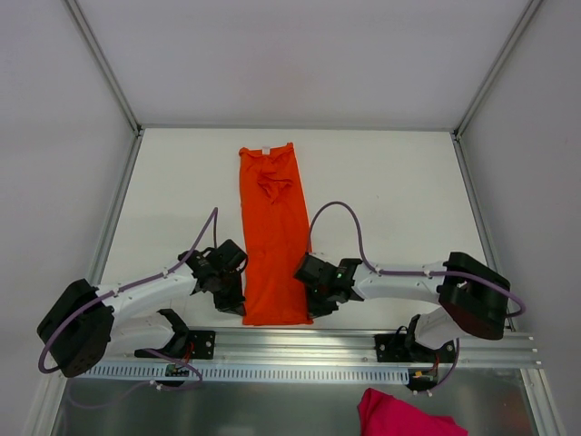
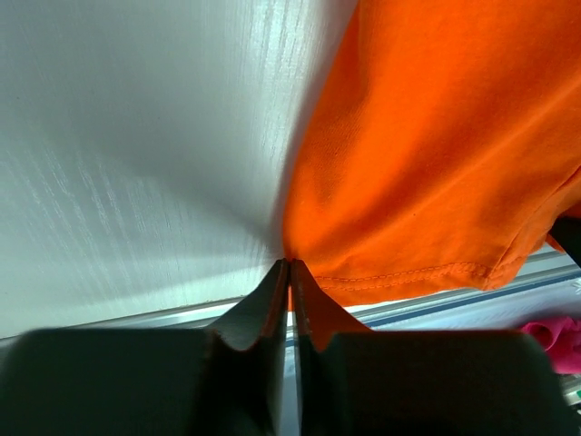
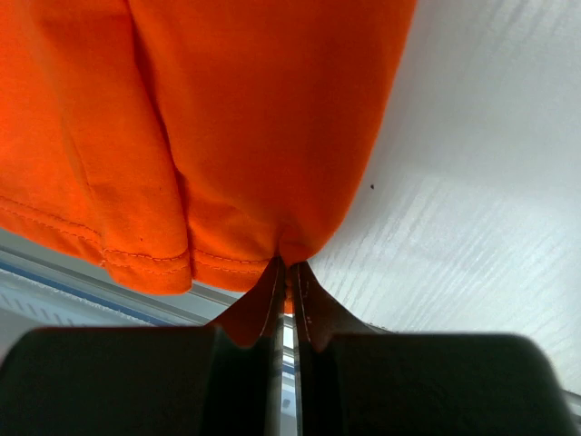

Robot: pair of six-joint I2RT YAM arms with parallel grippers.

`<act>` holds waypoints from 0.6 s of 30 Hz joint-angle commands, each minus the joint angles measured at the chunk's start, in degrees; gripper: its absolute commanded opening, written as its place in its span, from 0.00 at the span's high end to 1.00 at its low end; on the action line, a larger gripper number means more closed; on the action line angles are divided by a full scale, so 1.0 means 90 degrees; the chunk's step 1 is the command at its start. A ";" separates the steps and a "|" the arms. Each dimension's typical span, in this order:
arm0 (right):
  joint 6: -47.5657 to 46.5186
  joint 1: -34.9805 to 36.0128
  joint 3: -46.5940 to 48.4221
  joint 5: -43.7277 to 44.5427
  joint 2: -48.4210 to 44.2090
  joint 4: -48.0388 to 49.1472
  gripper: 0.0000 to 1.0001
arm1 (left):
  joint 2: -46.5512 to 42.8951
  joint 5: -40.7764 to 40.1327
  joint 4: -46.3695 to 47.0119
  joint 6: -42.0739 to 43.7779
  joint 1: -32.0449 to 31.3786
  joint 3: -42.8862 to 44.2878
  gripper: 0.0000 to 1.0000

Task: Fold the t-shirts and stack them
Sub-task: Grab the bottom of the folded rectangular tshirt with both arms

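So the orange t-shirt (image 1: 270, 238) lies on the table (image 1: 182, 195), folded into a long strip. The left gripper (image 2: 289, 266) and the right gripper (image 3: 289, 266) each pinch a near hem corner tight. Folding it short and stacking seem left.

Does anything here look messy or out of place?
Two small things. The shirt is bunched into a lump near its collar instead of lying flat, and a pink cloth lies apart, off the near edge of the table.
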 commanded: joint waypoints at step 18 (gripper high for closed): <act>-0.0696 -0.0096 0.0765 0.0338 0.0186 -0.0493 0.99 | -0.0724 -0.0356 -0.0691 -0.0011 0.0078 0.0635 1.00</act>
